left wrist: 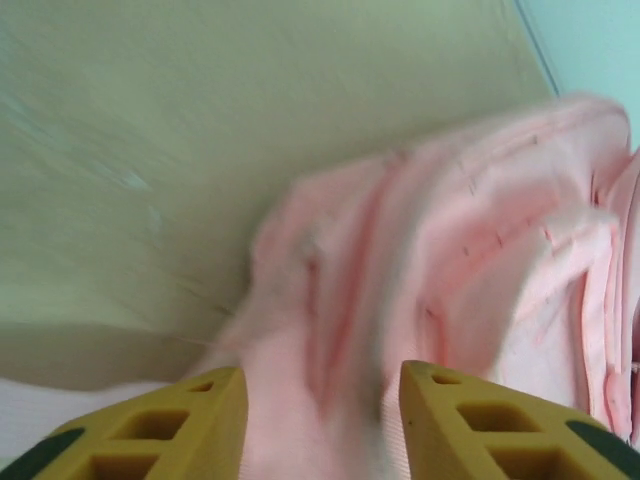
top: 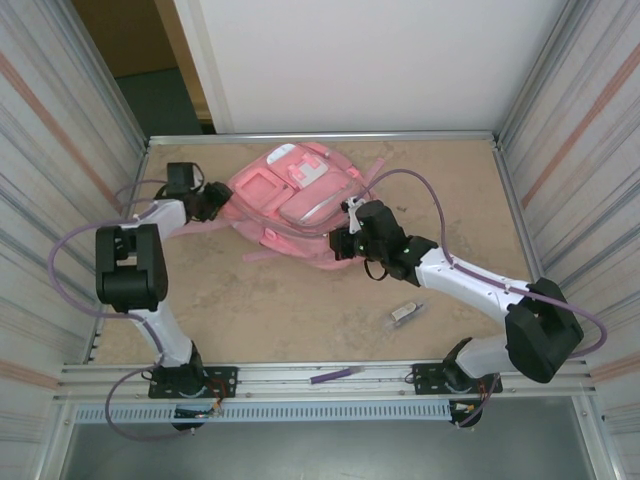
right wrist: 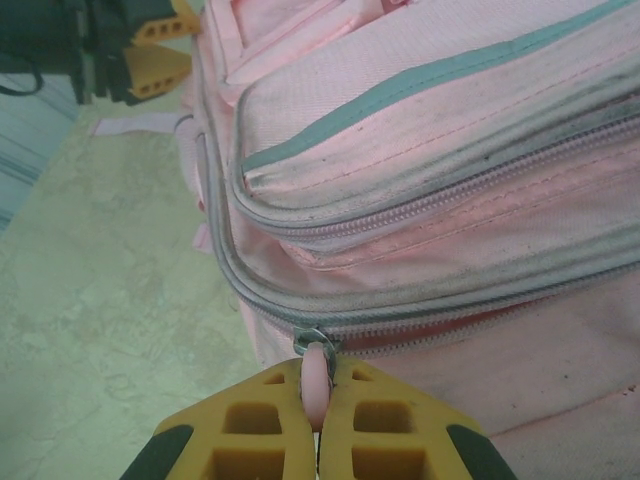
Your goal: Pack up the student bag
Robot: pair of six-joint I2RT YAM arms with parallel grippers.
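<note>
The student bag lies flat near the middle of the bench's far edge, front pockets facing up. The lighter pink pockets are towards the far side and loose straps trail off its near and right sides. From my right wrist the bag shows its side wall, with two grey zip tracks curving round it and a grey-green band across the pocket above.

My right pincer is closed on the pink zip pull of the lower track, the tab pinched flat between my two yellow fingers just below its metal ring. From above, this pincer sits at the bag's near-right side.

My left pincer is at the bag's left end, towards the bench's left edge. Its jaws stand apart, and my right wrist camera catches it like that too. In my left wrist view the pink fabric bulges up behind the gap in the pincer. That picture is blurred, so I cannot say whether the cloth touches my fingers.

A small pale object lies on the bench towards the near-right corner, well apart from the bag. A purple strip rests on the rail along the near edge.
</note>
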